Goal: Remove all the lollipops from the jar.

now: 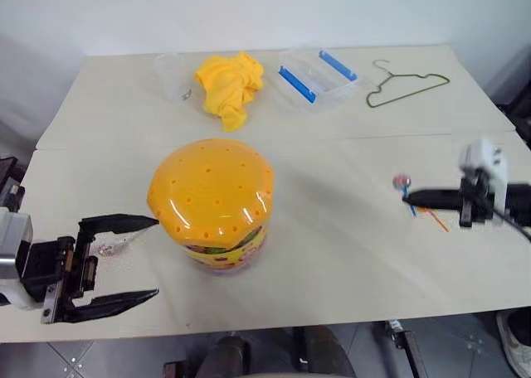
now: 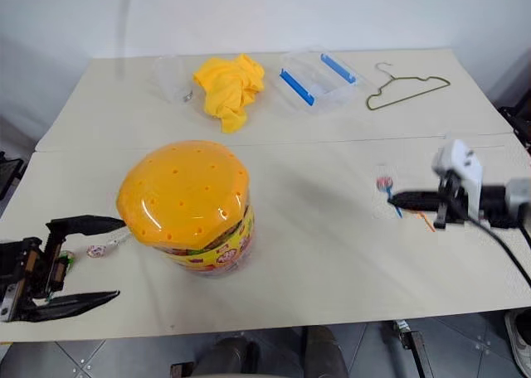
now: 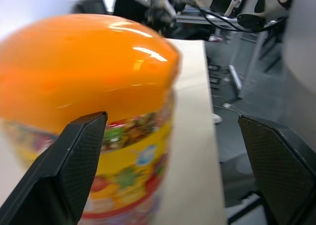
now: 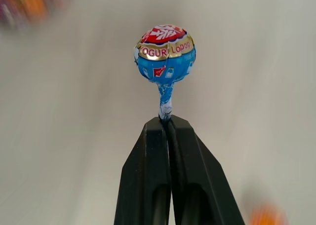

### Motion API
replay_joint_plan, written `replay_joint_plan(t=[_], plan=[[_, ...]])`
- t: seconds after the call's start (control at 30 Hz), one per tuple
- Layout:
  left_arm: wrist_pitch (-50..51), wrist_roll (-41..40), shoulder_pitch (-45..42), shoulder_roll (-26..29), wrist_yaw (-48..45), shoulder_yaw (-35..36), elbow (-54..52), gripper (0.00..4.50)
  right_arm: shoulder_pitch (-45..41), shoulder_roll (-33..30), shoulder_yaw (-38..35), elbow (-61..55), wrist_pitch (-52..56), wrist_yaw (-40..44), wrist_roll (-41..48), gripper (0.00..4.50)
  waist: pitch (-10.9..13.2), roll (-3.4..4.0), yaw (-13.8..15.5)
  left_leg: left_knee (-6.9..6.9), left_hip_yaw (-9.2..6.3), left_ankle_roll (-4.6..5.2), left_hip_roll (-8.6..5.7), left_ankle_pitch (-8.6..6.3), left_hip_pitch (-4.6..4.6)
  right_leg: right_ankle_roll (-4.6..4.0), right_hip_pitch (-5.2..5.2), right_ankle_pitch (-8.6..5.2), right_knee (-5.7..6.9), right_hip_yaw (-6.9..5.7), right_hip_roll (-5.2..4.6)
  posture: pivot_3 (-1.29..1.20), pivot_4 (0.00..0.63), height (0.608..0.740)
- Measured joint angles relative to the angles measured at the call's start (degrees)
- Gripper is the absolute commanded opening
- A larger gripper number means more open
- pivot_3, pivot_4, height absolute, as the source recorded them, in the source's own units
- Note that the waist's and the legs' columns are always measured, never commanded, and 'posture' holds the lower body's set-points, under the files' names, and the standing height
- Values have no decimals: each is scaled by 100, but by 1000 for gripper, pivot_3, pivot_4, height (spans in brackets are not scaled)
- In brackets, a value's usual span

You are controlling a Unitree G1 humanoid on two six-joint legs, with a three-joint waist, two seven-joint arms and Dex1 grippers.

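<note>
- while its two black fingers were pinched shut on a thin stick, the right gripper held a blue-wrapped lollipop just above the table, with an orange stick lying beside it.
- the left gripper stood wide open beside the jar, not touching it.
- risk, as i judged it: the slim, smooth stick could slip or swivel in so narrow a pinch.
- the jar's glossy domed lid was dotted with holes; its label band looked slick.
</note>
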Motion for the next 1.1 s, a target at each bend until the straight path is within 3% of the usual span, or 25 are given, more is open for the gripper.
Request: replay_joint_plan(t=[0.17, 0.27, 0.63, 0.83, 0.97, 1.1], plan=[[3, 2, 148, -124, 33, -82, -8, 4500, 804, 51, -144, 459, -515, -253, -549, 38, 0, 1, 10, 2, 1, -7, 2, 8, 12, -2, 5, -1, 16, 3, 1, 0, 150, 740], [39, -6, 241, -140, 112, -80, -41, 4500, 807, 184, -146, 759, -566, -588, -733, 641, -2, 3, 10, 2, 1, -8, 2, 8, 14, -2, 5, -1, 17, 4, 1, 0, 150, 740], [214, -89, 440, -127, 393, 202, 241, 4500, 986, 616, -416, 1141, -1396, -322, -624, 4354, -2, 3, 15, 0, -1, -8, 4, 7, 13, -4, 5, -2, 14, 0, 4, 0, 150, 740], [312, 412, 437, 137, 707, 260, 1031, 4500, 996, 992, -890, 869, -2040, 399, -14, 4473, -2, 9, 12, -1, 0, -8, 3, 7, 16, -3, 5, -1, 15, 2, 4, 0, 150, 740], [-258, 1147, 120, -114, 1311, 327, 1944, 4500, 840, 1187, -1253, 283, -2038, 589, 637, 4473, -2, 9, 15, -2, 0, -9, 4, 6, 20, -3, 7, -1, 16, 2, 4, 0, 150, 740], [-852, 1674, -158, -533, 1812, 279, 2266, 4500, 473, 1713, -916, -633, -2222, 525, 762, 4473, -10, -7, 5, -4, -3, -15, 8, 3, 21, -3, 7, -1, 15, 0, 6, 0, 150, 740]])
